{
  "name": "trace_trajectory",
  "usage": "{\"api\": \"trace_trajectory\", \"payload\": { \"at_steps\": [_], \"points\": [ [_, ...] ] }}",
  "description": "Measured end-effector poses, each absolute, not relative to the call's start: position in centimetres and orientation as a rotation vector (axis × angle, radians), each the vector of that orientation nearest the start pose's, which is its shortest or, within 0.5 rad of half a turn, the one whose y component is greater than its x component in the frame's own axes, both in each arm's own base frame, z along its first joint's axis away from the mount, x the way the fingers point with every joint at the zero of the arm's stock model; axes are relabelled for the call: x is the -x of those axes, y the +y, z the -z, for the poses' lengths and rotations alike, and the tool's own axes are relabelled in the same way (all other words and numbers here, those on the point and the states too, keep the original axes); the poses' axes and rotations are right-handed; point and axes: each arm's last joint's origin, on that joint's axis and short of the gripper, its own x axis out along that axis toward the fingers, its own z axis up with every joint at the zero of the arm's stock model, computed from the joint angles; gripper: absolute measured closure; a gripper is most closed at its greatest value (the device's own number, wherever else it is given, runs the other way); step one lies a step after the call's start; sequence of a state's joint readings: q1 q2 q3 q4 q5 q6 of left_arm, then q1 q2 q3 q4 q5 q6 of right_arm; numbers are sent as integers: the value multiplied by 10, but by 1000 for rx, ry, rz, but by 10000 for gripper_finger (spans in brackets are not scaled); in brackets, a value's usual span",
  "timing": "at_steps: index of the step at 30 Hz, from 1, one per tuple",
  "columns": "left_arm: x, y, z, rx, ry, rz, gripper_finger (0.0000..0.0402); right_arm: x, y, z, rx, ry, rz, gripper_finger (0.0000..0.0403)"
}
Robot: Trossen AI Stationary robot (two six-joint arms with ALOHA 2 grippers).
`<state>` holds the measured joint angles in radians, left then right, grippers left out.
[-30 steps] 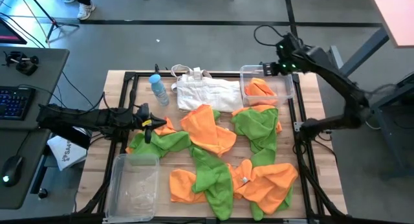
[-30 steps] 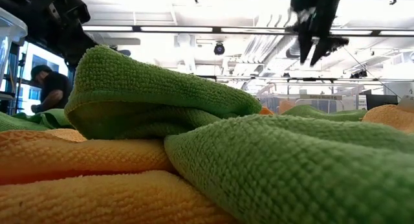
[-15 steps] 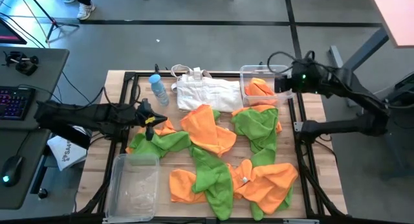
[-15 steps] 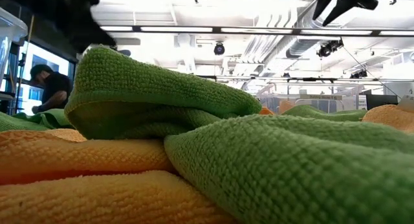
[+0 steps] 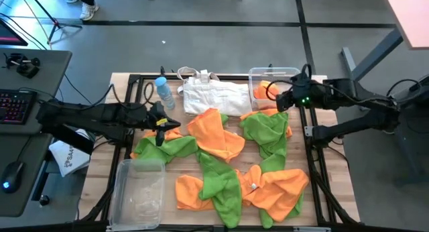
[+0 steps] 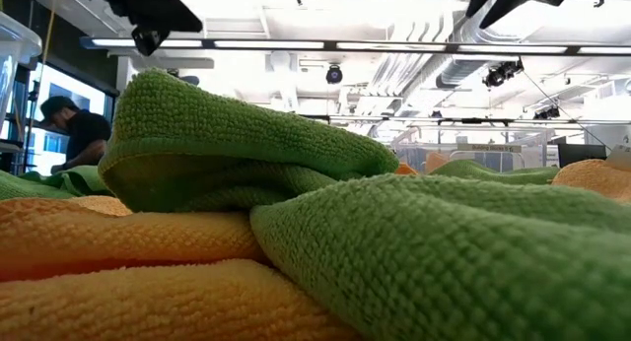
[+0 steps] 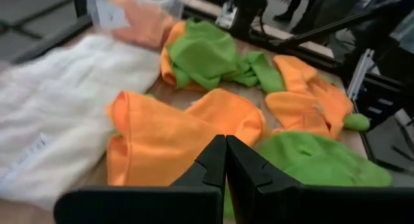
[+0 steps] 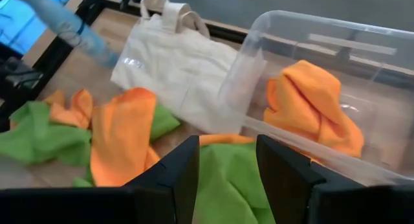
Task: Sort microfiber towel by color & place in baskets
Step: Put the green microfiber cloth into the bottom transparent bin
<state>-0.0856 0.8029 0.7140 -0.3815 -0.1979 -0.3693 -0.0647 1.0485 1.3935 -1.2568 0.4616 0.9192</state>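
Note:
Orange and green microfiber towels lie scattered and overlapping across the table (image 5: 231,158), and fill the low view (image 6: 296,213). One orange towel (image 5: 269,91) lies inside the far right clear basket (image 5: 295,74), also seen in the right wrist view (image 8: 310,107). The near left basket (image 5: 139,192) holds nothing. My left gripper (image 5: 159,125) is shut and hovers over the towels at the left; its wrist view shows the shut fingers (image 7: 225,160) above an orange towel (image 7: 168,130). My right gripper (image 5: 281,101) is open (image 8: 226,179), just in front of the far right basket, above a green towel (image 5: 265,128).
A white fabric bag (image 5: 214,94) lies at the far middle, next to a clear bottle with a blue cap (image 5: 163,91). A black frame runs round the table (image 5: 312,158). A desk with a keyboard (image 5: 13,104) stands to the left. A person (image 6: 74,134) shows in the room behind.
My right gripper has come from above the far right basket toward the near edge, turning as it went, and stays open; it now hangs over the basket's near wall. My left gripper has shifted a little toward the table's right. The towels have not moved.

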Motion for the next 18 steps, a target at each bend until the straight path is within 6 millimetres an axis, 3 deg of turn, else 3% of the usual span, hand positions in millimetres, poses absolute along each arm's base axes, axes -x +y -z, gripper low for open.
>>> {"api": "trace_trajectory", "payload": {
  "at_steps": [12, 18],
  "points": [
    [-219, -13, -290, 345, 718, -300, 401, -155, -10, -398, -570, 587, 836, 254],
    [-244, -10, -275, 345, 771, -334, 395, -155, -11, -398, -525, 597, 833, 254]
  ]
}}
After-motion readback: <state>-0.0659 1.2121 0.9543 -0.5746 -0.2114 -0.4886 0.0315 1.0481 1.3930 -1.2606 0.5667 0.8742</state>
